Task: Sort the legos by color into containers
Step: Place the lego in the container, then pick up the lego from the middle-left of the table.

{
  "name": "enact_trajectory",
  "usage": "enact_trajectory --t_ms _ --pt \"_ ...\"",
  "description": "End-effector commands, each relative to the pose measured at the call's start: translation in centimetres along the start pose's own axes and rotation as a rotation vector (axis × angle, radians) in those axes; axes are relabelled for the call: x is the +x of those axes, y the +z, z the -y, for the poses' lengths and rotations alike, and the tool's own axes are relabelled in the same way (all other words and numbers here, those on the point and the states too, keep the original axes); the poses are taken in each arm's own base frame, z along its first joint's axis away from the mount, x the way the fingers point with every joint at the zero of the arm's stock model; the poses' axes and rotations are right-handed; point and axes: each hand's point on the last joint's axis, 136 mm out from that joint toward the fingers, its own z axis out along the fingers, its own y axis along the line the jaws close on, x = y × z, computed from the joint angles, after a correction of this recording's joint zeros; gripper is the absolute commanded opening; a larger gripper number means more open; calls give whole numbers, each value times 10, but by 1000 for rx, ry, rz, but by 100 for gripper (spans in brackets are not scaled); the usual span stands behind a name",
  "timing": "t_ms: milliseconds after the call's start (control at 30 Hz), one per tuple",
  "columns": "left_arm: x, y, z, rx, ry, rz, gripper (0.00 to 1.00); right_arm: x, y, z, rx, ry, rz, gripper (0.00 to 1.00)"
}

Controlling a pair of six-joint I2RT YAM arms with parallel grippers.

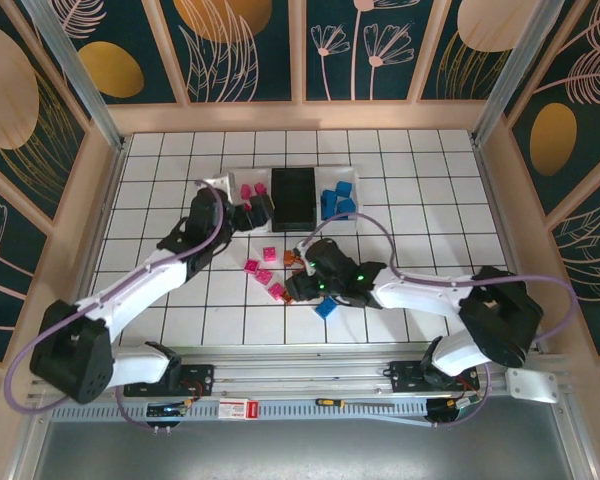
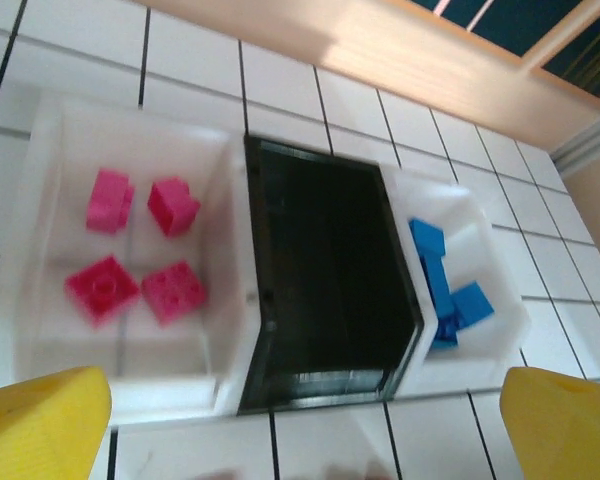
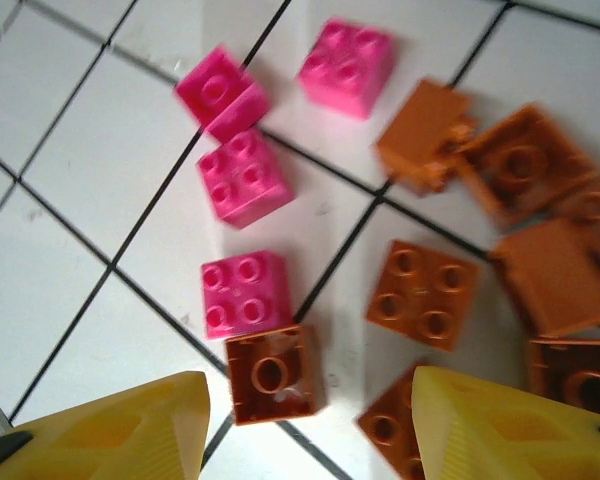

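An upturned orange lego (image 3: 272, 374) lay between the right tool's (image 3: 310, 388) parted tips; the left tool (image 2: 305, 400), gaping empty, faced the containers' (image 2: 400, 300) short ends.

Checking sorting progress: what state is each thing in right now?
Left white bin: holds four pink bricks.
Black bin: looks empty.
Right white bin: holds blue bricks.
Loose pink bricks: unsorted on the tiles.
Orange bricks: unsorted on the tiles.
Left gripper: open, empty.
Right gripper: open, empty.
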Motion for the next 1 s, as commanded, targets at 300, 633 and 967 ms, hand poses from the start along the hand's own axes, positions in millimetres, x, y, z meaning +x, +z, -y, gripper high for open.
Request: enact_trajectory --t_ms 300,633,967 --pt "36 -41 -35 -30 -65 14 99 13 42 -33 -23 -129 -109 56" --pt "45 -42 -46 -70 -47 2 99 74 39 -47 -51 -136 -275 54" --pt "52 -42 -52 -87 -41 -11 99 39 17 -59 61 -208 -147 59"
